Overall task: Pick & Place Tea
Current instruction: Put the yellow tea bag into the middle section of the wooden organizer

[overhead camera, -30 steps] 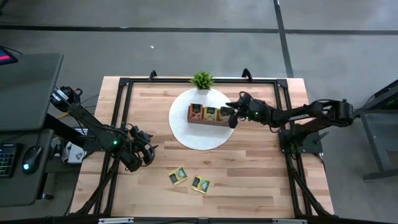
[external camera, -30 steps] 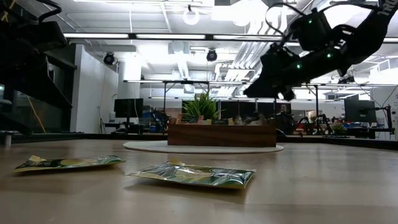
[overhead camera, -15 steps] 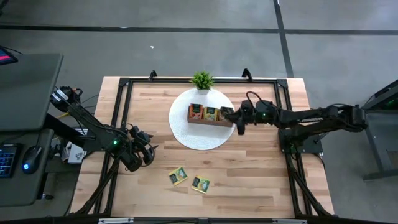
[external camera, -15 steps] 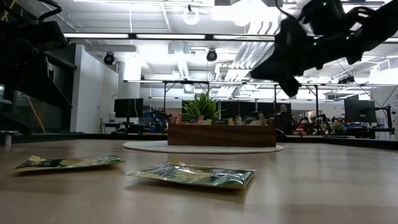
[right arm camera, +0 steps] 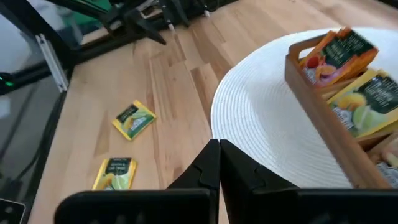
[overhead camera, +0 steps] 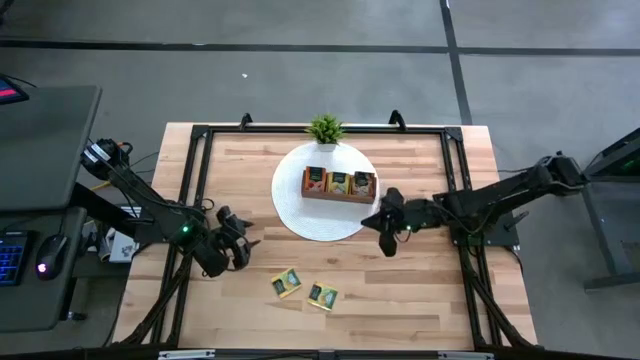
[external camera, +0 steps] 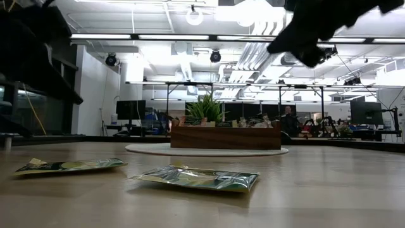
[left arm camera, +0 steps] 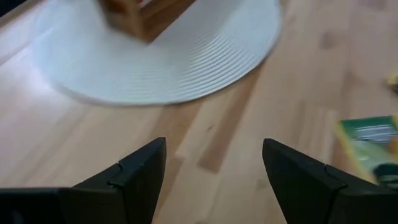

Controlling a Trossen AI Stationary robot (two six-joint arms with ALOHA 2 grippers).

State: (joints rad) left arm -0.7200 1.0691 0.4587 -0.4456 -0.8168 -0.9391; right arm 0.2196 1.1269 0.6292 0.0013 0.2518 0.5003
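Two green-yellow tea sachets [overhead camera: 286, 282] [overhead camera: 322, 295] lie flat on the wooden table near its front edge; the low view also shows these sachets [external camera: 69, 166] [external camera: 199, 178]. More tea sachets stand in the brown wooden tray [overhead camera: 338, 197], which sits on a round white mat [overhead camera: 300, 215]. My right gripper [overhead camera: 388, 245] hangs above the mat's near right rim. It is shut with nothing between its fingers [right arm camera: 208, 165]. My left gripper [overhead camera: 243, 245] is open and empty at the left, above bare wood. One green sachet [left arm camera: 373, 146] lies beyond it.
A small green potted plant [overhead camera: 325, 128] stands behind the mat at the far edge. A black frame [overhead camera: 195, 160] runs around the tabletop. Bare wood [overhead camera: 420, 290] lies to the right of the loose sachets. A desk with a keyboard [overhead camera: 12, 255] stands beyond the table's left edge.
My right gripper has drawn back from over the tray's right compartment. It has gone toward the table's near edge, has risen, and has shut with nothing in it. A sachet now shows in that compartment. The two loose sachets have not moved.
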